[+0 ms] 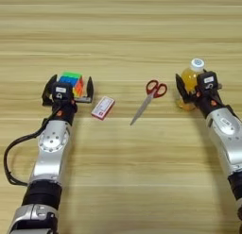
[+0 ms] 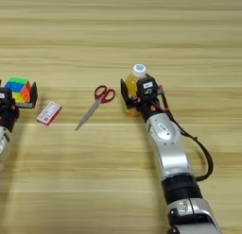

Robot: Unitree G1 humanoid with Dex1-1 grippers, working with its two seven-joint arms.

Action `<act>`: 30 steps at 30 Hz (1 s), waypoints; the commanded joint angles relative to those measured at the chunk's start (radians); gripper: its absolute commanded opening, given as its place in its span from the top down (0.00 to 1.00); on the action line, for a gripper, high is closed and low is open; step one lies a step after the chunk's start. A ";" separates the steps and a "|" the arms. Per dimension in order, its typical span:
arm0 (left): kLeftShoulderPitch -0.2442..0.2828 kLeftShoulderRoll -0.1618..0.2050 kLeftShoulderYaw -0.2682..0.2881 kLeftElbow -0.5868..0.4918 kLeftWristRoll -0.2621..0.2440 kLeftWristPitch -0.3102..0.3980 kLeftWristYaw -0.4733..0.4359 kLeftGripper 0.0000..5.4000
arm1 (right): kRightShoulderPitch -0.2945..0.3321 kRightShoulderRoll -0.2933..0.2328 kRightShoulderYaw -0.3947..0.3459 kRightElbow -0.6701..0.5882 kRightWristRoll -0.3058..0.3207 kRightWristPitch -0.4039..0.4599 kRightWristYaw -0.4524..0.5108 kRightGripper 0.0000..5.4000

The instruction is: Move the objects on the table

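The right pincer [image 2: 131,97] is opening around the bottle [image 2: 133,84]; the left pincer [image 1: 67,92] is spreading wide around the cube [image 1: 72,82]; scissors [image 1: 150,98] and card [image 1: 103,107] are lying untouched on the surface [image 1: 121,171]

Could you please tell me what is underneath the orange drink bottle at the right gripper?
The orange drink bottle stands upright directly on the bare wooden table, nothing visible beneath it. The right gripper covers its lower front, so part of its base is hidden.

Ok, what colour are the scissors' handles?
Red, on the scissors lying mid-table with the metal blades pointing toward the robot; clearest in the left eye view.
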 commanded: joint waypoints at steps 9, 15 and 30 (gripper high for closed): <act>-0.002 -0.006 -0.005 0.002 0.008 -0.002 0.007 0.00 | -0.007 -0.002 -0.007 0.013 -0.001 0.005 0.008 0.00; -0.002 -0.006 -0.005 0.002 0.008 -0.003 0.008 0.00 | 0.000 -0.003 -0.013 0.008 0.000 0.006 0.006 0.00; 0.000 -0.012 -0.005 -0.010 0.013 -0.002 0.022 0.00 | 0.182 -0.055 -0.015 -0.192 -0.001 0.071 0.060 0.00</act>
